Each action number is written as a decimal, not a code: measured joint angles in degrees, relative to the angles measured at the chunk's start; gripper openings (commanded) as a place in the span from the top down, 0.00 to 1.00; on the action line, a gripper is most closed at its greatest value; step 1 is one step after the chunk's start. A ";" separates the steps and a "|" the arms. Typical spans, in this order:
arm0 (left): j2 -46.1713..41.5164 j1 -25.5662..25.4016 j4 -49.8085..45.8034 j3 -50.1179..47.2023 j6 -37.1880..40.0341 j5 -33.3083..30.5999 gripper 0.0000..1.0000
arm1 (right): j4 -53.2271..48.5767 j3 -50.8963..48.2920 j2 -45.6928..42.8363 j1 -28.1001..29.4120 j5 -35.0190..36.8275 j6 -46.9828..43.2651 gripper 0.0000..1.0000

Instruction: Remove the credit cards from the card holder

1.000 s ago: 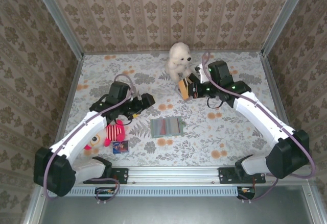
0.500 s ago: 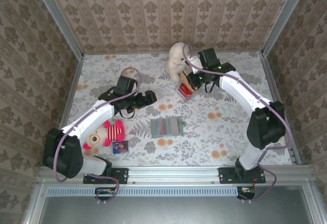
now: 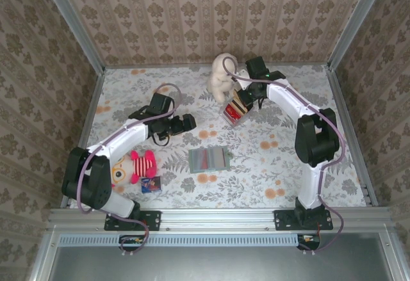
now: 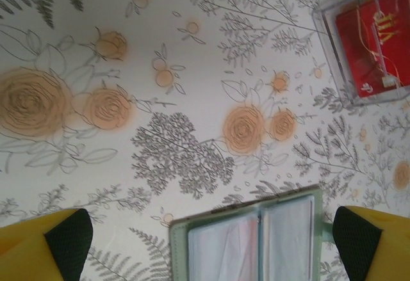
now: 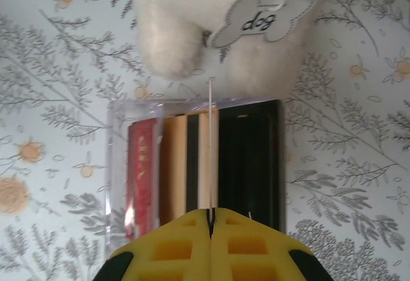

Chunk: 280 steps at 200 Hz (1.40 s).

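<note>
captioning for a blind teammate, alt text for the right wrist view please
The right gripper is shut on a thin pale card seen edge-on, over a clear-cased box striped red, tan and black on a floral tablecloth. Beyond it sits a white plush dog with a bone-shaped tag reading "dog".

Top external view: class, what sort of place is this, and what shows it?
Probably a robot test cell: wallpapered walls in an aluminium frame, a left arm and right arm bolted to a near-edge rail, and props like a plush dog and card holder on a floral table.
</note>
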 measured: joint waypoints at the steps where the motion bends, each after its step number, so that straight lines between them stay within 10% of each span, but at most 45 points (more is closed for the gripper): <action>1: 0.07 0.09 0.00 0.04 0.07 -0.02 0.00 | 0.00 0.07 0.04 -0.02 0.04 0.00 1.00; 280: 2.99 1.20 0.61 0.15 0.09 2.51 0.00 | -7.30 3.89 2.47 -2.38 -11.54 2.69 1.00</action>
